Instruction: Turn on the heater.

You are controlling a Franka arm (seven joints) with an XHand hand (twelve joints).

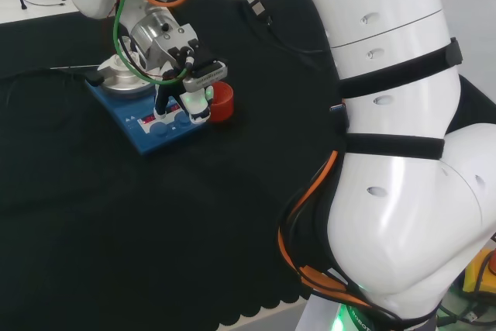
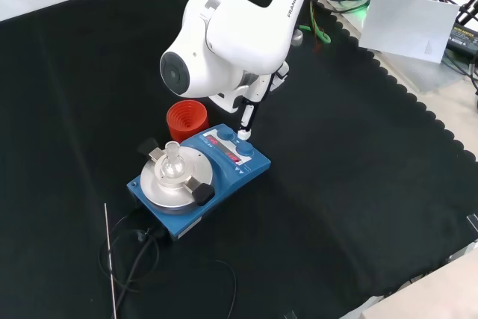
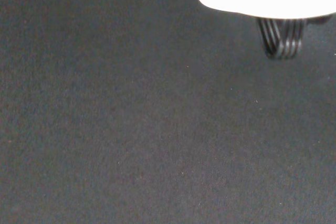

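Front view, near to far.

- Cable [image 2: 131, 259] trailed off heater's near corner, 7 o'clock side; snag unlikely, hand was far from it.
- Heater [image 2: 258, 163], blue, sat mid tabletop [image 2: 358, 207]; small glass flask [image 2: 173, 160] stood on its metal plate [image 2: 160, 188].
- Hand [image 2: 245, 113] had one finger straight, pointing down, tip at knob [image 2: 244, 135] on panel's far edge, 2 o'clock from flask; contact unclear.
- Red ribbed ring [image 2: 185, 119] stood just beyond heater, 10 o'clock from knob.
- Risks, judged: tip slipping off knob onto wrong control; sideways push shifting heater, toppling flask; arm link brushing ring.
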